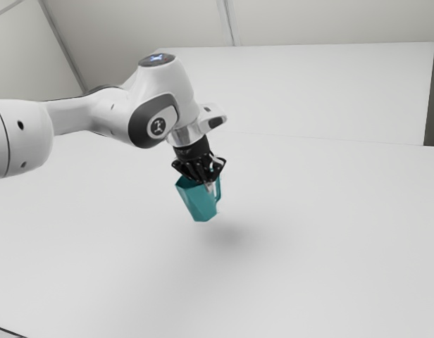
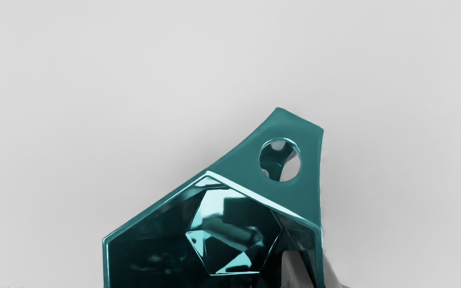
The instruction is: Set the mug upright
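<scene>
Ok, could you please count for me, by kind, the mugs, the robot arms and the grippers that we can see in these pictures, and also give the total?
Mug: 1, teal
Robot arm: 1
Gripper: 1, closed on the mug's wall
Total: 3

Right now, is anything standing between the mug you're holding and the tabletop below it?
Nothing visible does. The mug appears to hang just above the white table, its soft shadow falling there, and I see no object between them. My gripper holds it by the wall, one finger inside and one outside.
</scene>
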